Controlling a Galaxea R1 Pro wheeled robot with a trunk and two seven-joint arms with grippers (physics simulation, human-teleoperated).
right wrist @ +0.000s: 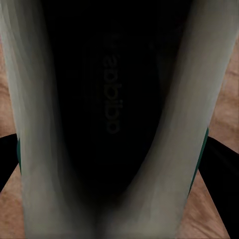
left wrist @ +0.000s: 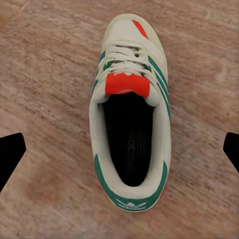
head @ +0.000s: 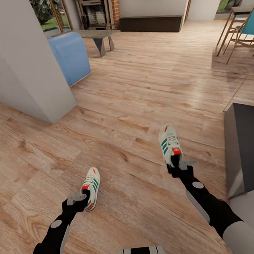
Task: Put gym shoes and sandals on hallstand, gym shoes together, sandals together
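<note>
Sneakers: left sneaker [head: 91,187] on floor at 7 under my open left gripper [head: 80,197]; right sneaker [head: 170,144] at 5, right gripper [head: 181,164] holding it up off floor by the heel. Drop left straight, then squeeze.

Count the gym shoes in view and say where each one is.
2. One gym shoe lies on the floor by the left gripper; the other gym shoe is at the right gripper.
</note>
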